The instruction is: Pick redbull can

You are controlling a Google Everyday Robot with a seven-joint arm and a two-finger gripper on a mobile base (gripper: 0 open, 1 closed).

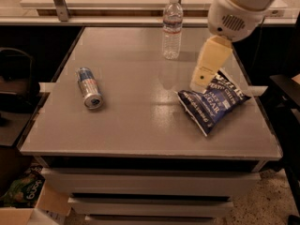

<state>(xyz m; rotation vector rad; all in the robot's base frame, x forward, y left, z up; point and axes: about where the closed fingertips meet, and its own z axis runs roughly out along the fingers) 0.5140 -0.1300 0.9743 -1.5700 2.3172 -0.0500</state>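
The redbull can [89, 87] lies on its side on the left part of the grey table [136, 121], blue and silver, its silver end toward the front. My gripper [204, 75] hangs from the white arm at the upper right, above the far end of the dark blue chip bag [212, 100]. It is well to the right of the can, with most of the table's width between them.
A clear plastic water bottle [172, 28] stands upright at the table's back middle. A dark chair [14, 83] is at the left, another dark object [288, 102] at the right. A cardboard box [28, 205] sits on the floor, front left.
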